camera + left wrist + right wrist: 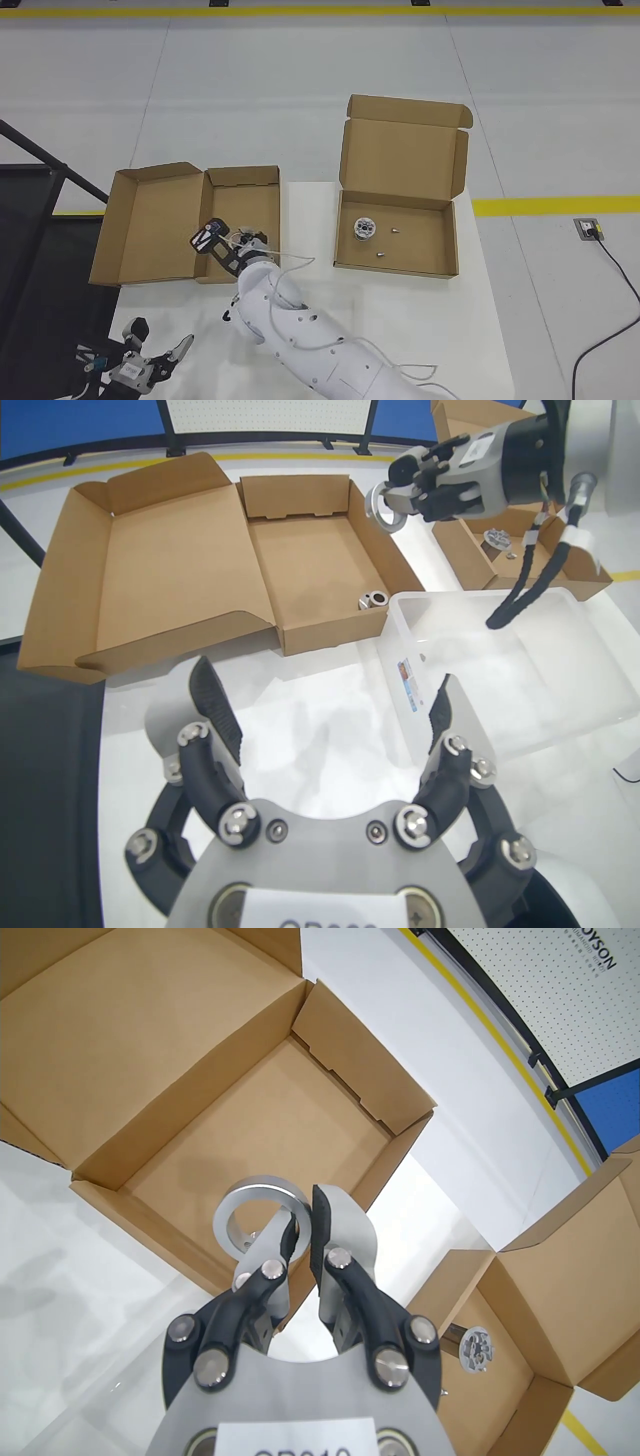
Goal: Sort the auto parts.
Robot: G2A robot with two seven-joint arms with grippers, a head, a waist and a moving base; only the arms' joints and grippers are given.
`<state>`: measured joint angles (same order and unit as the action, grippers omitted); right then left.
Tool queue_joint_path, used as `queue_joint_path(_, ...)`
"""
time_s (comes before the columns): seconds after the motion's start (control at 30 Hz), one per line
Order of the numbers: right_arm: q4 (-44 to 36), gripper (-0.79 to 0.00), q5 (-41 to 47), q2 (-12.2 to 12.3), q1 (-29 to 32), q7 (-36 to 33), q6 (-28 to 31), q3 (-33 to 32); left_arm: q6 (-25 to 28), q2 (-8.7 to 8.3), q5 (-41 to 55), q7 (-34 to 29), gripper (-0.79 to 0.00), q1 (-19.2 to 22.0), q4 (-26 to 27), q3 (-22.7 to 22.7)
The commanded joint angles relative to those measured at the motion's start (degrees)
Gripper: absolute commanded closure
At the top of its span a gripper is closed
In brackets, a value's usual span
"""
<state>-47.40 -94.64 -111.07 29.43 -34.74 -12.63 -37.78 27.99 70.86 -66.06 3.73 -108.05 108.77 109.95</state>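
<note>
Overhead: my right claw (213, 240) at the table's (420, 320) ten o'clock, above the left box (250, 200); left claw (158, 345) at seven o'clock. Left wrist: left claw's fingers spread wide. Right wrist: right claw pinches a metal ring (260, 1189) over that box.

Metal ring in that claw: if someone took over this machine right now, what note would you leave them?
Right gripper: shut on the metal ring, held above the left cardboard box.
Left gripper: open, holding nothing, high over the table beside the clear plastic bin.
Done: a metal collar lies in the left cardboard box; a toothed round part and two small pieces lie in the right cardboard box.
Left: probably release the ring into the left box. I cannot tell whether the bin holds more parts.
</note>
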Motion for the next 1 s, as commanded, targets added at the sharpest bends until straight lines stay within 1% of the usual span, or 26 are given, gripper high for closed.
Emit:
queue_joint_path(0.0,1.8,0.0,1.4,-0.4,-1.0,0.4,1.3,-0.8,0.0,0.0,0.0,0.0,-0.785,0.0,0.0,0.0)
queue_joint_path(0.13,8.7,0.0,4.3,-2.3,-4.3,2.2,2.8,-0.8,0.0,0.0,0.0,0.0,-0.785,0.0,0.0,0.0)
queue_joint_path(0.23,14.6,0.0,6.5,-4.0,-6.6,3.9,2.0,-0.5,0.0,0.0,0.0,0.0,-0.785,0.0,0.0,0.0)
queue_joint_path(0.3,17.5,0.0,8.3,-4.7,-7.5,5.3,1.3,-0.7,0.0,0.0,0.0,0.0,-0.785,0.0,0.0,0.0)
queue_joint_path(0.43,21.8,0.0,11.7,-5.2,-8.5,8.7,1.5,-1.1,0.0,0.0,0.0,0.0,-0.785,0.0,0.0,0.0)
queue_joint_path(0.53,23.6,0.0,14.2,-5.4,-8.4,10.7,2.8,-1.2,0.0,0.0,0.0,0.0,-0.785,0.0,0.0,0.0)
queue_joint_path(0.67,24.8,0.0,15.3,-5.7,-8.1,10.5,2.7,-0.4,0.0,0.0,0.0,0.0,-0.785,0.0,0.0,0.0)
queue_joint_path(0.8,26.1,0.0,16.6,-5.6,-8.7,9.2,4.2,0.0,0.0,0.0,0.0,0.0,-0.785,0.0,0.0,0.0)
queue_joint_path(0.83,26.3,-0.006,16.8,-5.6,-8.8,8.8,4.7,0.1,0.0,0.0,0.0,0.0,-0.785,0.0,0.0,0.0)
queue_joint_path(0.97,26.5,-0.12,17.6,-5.6,-8.8,8.1,4.9,0.8,0.0,0.0,0.0,0.0,-0.785,0.0,0.0,0.0)
